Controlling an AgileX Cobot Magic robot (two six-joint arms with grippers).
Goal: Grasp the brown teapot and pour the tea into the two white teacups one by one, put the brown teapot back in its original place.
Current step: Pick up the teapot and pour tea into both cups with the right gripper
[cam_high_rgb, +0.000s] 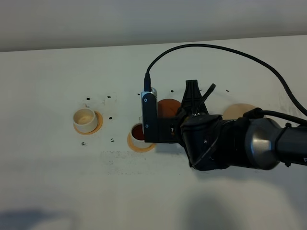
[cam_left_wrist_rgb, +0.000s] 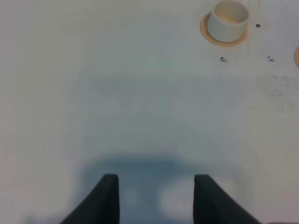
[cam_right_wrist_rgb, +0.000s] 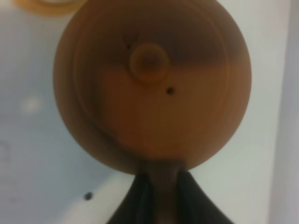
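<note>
My right gripper [cam_high_rgb: 181, 113] is shut on the loop handle of the brown teapot [cam_high_rgb: 168, 107], holding it just right of and behind the middle white teacup [cam_high_rgb: 137, 133]. That cup holds dark tea and stands on an orange coaster [cam_high_rgb: 140, 145]. In the right wrist view the teapot [cam_right_wrist_rgb: 152, 84] fills the picture lid-on, its handle pinched in the gripper [cam_right_wrist_rgb: 161, 198]. The other white teacup [cam_high_rgb: 85, 120] [cam_left_wrist_rgb: 228, 18] looks cream inside and stands on its own coaster [cam_high_rgb: 97, 125]. The pale beige disc [cam_high_rgb: 238, 111] lies bare at the right. My left gripper [cam_left_wrist_rgb: 156, 198] hovers open over bare table.
My right arm [cam_high_rgb: 259, 143] reaches in from the right, its cable [cam_high_rgb: 201, 46] arching over the back of the white table [cam_high_rgb: 57, 182]. Small dark specks [cam_high_rgb: 111, 140] dot the surface around the cups. The table's far edge [cam_high_rgb: 96, 48] runs along the top.
</note>
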